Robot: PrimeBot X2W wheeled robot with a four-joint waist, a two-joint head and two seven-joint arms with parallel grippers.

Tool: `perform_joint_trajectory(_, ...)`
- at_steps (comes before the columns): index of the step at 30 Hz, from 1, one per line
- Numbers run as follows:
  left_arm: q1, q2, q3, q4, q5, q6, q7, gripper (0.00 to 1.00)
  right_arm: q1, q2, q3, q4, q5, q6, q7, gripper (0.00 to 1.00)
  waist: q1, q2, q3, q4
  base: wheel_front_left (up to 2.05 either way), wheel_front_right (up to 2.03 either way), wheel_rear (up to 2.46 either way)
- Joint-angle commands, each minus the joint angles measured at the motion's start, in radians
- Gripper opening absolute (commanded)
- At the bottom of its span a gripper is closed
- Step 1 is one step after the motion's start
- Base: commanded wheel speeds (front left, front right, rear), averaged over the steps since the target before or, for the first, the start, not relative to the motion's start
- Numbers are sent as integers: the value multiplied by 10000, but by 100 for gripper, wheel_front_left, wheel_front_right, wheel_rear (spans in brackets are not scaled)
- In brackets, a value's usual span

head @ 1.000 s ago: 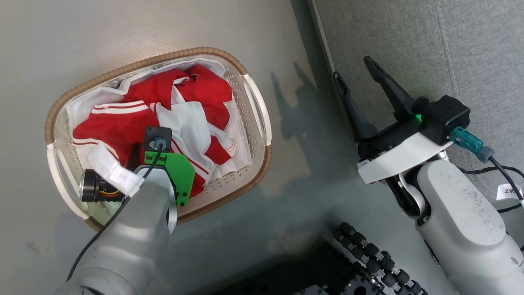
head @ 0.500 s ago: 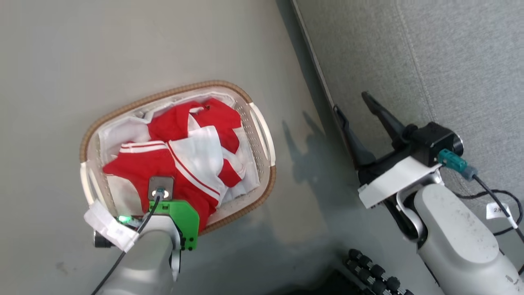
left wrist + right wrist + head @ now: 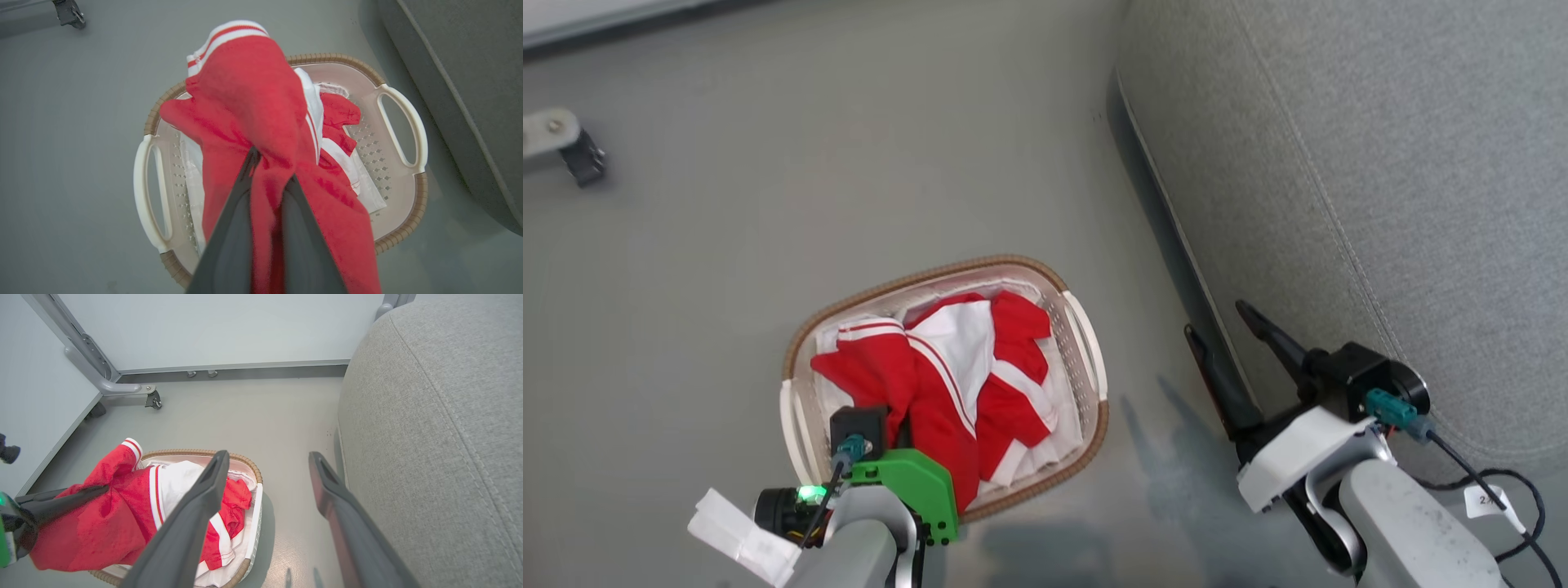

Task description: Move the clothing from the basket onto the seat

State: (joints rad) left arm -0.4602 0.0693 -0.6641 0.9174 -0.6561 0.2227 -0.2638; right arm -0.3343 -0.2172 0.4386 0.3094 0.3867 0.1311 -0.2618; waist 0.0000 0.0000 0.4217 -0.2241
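Two changes are noted against the frame of a second ago. The left gripper (image 3: 272, 165), then spread above the pile, is now pressed together on a fold of red fabric. The clothing (image 3: 939, 384) is drawn up by that fold, so that a red sleeve with a white, red-striped cuff is raised above the rim of the basket (image 3: 947, 268). The rest of the garments is left heaped inside, over a white sheet. The head view as a whole has shifted, which is put down to the camera: the basket is now seen smaller, at about 7 o'clock from the centre, on the grey floor (image 3: 768, 204). A caster (image 3: 572, 151) is now taken in at 10 o'clock. The seat (image 3: 1339, 163) is seen from 1 to 4 o'clock, just beside the basket and bare of garments. The right gripper (image 3: 1217, 320) is held spread wide and empty as before, at 4 o'clock, its fingers pointing toward 11 o'clock along the seat's lower edge. A white tag (image 3: 1490, 500) is hung on the cable by the right wrist; a "2" is made out on it, the remainder being too small to read.
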Motion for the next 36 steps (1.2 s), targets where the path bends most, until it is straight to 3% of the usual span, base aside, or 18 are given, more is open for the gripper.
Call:
perform_joint_trajectory(1,296,36,219,-288,326,-108,-8,0,235,-22,-4,79,-64,-6,-43,100,0,0,-1056,505,0,0,0)
perform_joint_trajectory(15,1500,-169,1985,-3231,2565,-1517,-10,0,1342,275,-304,334,-274,-7,-43,100,0,0,-2747,1122,0,0,0)
perform_joint_trajectory(24,1151,-172,1605,-4950,2738,-2486,-11,0,1981,576,-577,438,-417,-7,-43,100,0,0,-3629,1456,0,0,0)
perform_joint_trajectory(36,720,-171,1071,-6190,2563,-2815,-11,0,2444,738,-627,406,-460,-7,-43,100,0,0,-4112,1505,0,0,0)
